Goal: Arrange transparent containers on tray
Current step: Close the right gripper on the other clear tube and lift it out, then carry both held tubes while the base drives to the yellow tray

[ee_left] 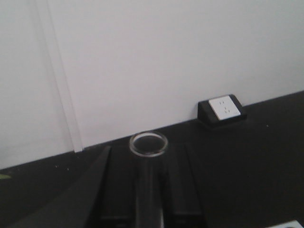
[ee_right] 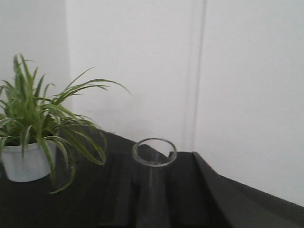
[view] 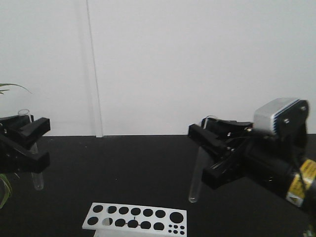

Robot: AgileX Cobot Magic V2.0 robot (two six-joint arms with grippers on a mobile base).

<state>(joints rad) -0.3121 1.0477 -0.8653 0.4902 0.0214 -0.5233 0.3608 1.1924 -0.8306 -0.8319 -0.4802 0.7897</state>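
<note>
Two transparent containers are held upright above the black table. In the front view, my left gripper [view: 35, 143] is shut on one tube [view: 37, 177] at the far left, rim above the fingers and round bottom hanging below. My right gripper [view: 206, 157] is shut on the other tube [view: 195, 185], which hangs slightly tilted. The left wrist view looks down onto an open rim [ee_left: 148, 144] between the dark fingers [ee_left: 102, 190]. The right wrist view shows the same for its tube [ee_right: 154, 152] between its fingers [ee_right: 190, 190]. The tray is the white rack in view.
A white rack [view: 136, 217] with round holes stands at the front centre of the black table [view: 123, 168]. A potted plant [ee_right: 33, 118] in a white pot sits at the left. A black box with a white socket [ee_left: 222, 109] rests against the white wall.
</note>
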